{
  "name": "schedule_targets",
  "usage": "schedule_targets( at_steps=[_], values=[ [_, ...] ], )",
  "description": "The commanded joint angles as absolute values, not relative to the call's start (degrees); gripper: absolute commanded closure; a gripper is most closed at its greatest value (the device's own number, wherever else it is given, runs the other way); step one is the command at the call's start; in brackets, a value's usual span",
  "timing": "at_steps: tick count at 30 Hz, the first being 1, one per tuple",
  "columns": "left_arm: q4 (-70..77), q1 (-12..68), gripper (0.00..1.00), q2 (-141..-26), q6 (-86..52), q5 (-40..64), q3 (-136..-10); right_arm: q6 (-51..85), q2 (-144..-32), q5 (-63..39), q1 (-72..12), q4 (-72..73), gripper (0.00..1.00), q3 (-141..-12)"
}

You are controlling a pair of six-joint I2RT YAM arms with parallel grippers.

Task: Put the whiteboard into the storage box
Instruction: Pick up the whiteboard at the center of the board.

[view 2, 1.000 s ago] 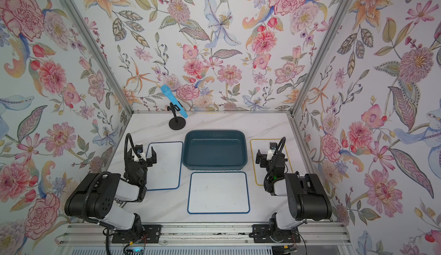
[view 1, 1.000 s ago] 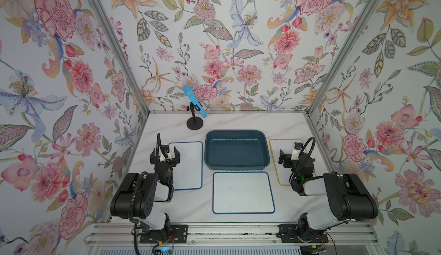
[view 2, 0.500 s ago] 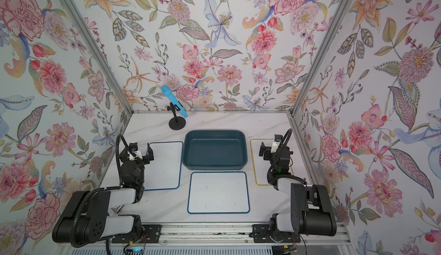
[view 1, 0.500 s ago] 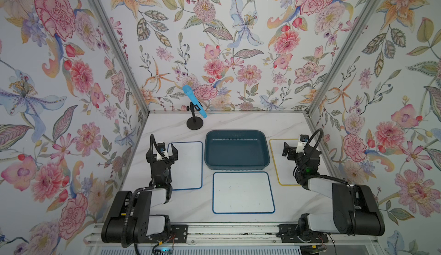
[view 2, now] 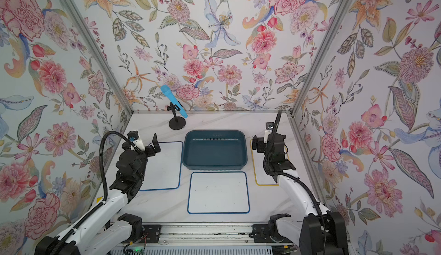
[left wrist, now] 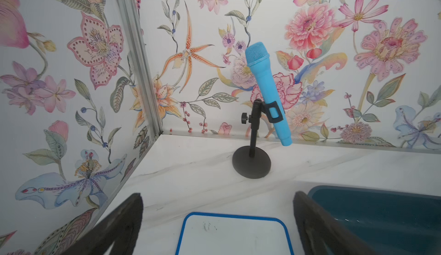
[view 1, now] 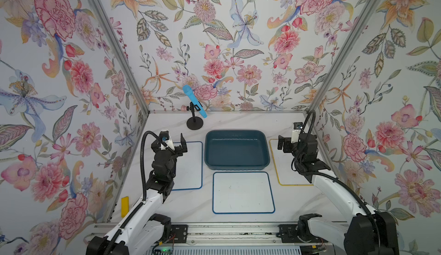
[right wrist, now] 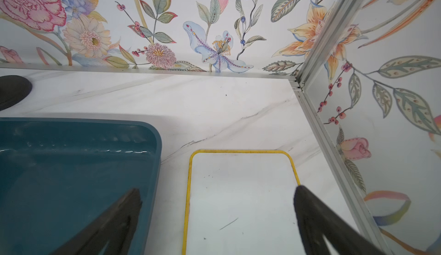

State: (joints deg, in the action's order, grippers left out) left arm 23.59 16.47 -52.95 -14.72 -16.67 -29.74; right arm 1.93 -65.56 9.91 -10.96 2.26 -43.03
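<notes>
Tabletop strip (right wrist: 173, 175) separates storage box (right wrist: 71, 170) from yellow-edged whiteboard (right wrist: 238, 194).

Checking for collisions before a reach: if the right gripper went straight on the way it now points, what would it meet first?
Probably the yellow-framed whiteboard, which lies flat on the table, framed between the open jaws of the right gripper in its wrist view. Depth there is unclear.

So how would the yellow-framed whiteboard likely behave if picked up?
The yellow-framed whiteboard looks thin and flat, so probably stiff and light. It lies flush on the table, so gripping an edge is likely awkward. Its smooth face may be slippery.
</notes>
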Motion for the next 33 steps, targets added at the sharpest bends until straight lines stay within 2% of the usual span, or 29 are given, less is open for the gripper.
schedule_targets(
  at_steps=[1,7,13,16,21,25,33],
  values=[
    [7.8,19.2,0.0,-54.3,-23.4,-15.1,-34.4,7.6,-65.3,10.9,-13.0,-15.6,0.0,-47.6],
    [-6.6,27.6,0.0,-56.9,-30.4,-12.5,-37.8,12.6,-68.5,9.1,-17.6,-36.4,0.03,-55.8],
    [-18.6,34.2,0.06,-57.1,-39.5,-8.1,-37.4,25.3,-63.5,1.9,-20.7,-46.1,0.03,-52.2],
    [-19.0,37.1,0.08,-57.7,-43.6,-4.9,-35.1,31.4,-62.7,-3.9,-22.1,-45.6,0.04,-45.9],
    [-16.3,42.0,0.09,-57.8,-51.0,-0.8,-30.5,35.3,-60.3,-5.8,-24.9,-45.6,0.05,-41.2],
    [-19.8,45.6,0.1,-59.5,-53.8,-0.8,-30.0,37.6,-58.3,-8.6,-25.6,-45.6,0.05,-38.4],
    [-18.0,48.0,0.1,-60.3,-58.0,2.1,-26.2,39.1,-58.4,-12.8,-26.9,-44.5,0.01,-32.8]
  ],
)
